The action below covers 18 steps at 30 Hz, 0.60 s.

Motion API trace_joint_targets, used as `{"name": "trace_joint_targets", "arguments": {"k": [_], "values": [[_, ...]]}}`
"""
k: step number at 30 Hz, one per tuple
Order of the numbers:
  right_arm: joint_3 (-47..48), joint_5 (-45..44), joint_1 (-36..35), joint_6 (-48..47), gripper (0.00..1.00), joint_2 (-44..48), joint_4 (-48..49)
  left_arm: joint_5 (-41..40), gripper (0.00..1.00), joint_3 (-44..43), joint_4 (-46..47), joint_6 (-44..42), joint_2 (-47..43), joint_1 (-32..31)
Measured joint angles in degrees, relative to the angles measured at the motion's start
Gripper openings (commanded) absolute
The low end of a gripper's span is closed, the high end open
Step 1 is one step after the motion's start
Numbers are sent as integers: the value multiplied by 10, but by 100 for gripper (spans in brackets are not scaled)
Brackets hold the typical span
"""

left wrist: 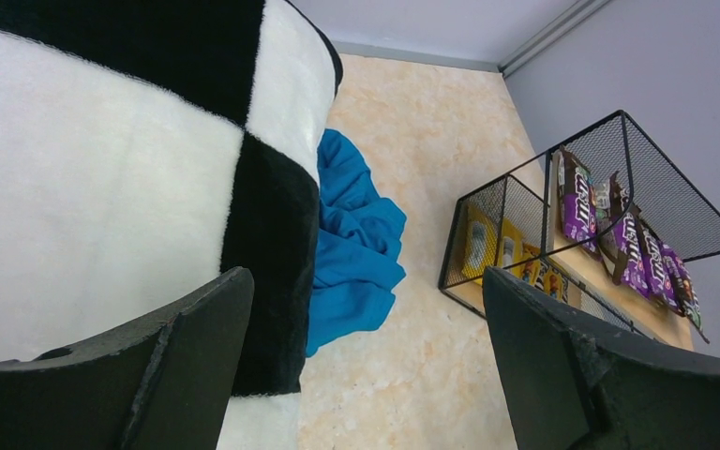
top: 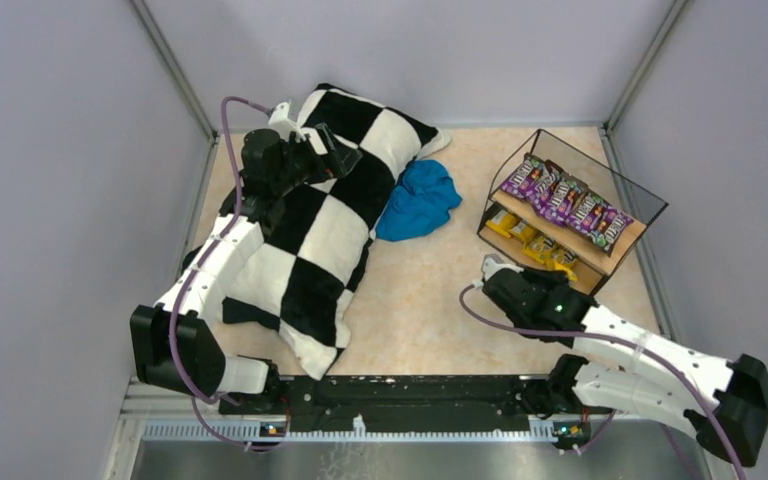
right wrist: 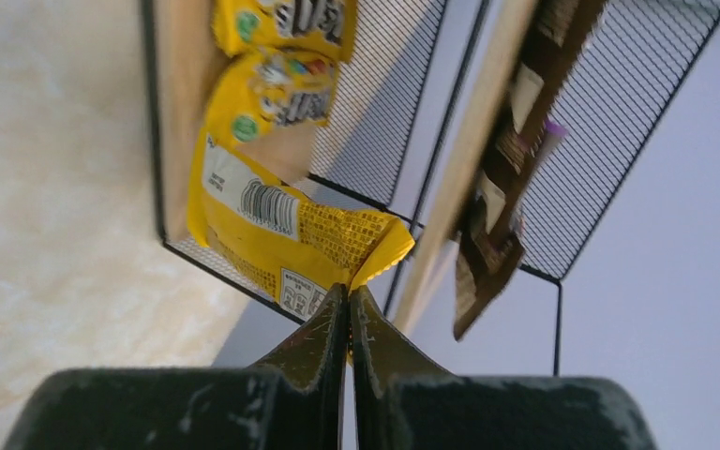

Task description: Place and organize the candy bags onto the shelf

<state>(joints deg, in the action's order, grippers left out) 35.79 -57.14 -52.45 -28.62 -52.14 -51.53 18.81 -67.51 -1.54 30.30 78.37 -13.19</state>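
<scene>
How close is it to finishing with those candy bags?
Nearly done. On the shelf, purple bags line the top board, yellow bags the lower. The right claw pinches one more yellow bag at that lower tier. Setting it down looks like all that's left.

Bright even light, soft shadows; wrist-cam foregrounds blurry.

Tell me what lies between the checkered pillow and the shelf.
A crumpled blue cloth, lying against the pillow's edge. From the cloth to the shelf the table is bare. The top view shows it best; the left wrist view agrees.
</scene>
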Motion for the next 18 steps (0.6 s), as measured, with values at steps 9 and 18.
{"name": "trace_joint_targets", "arguments": {"k": [9,18], "values": [[-65,-50,103,-176,0,97,133,0,98,0,0,0,-3,-6],[-83,-64,104,-229,0,53,238,0,98,0,0,0,-8,-9]]}}
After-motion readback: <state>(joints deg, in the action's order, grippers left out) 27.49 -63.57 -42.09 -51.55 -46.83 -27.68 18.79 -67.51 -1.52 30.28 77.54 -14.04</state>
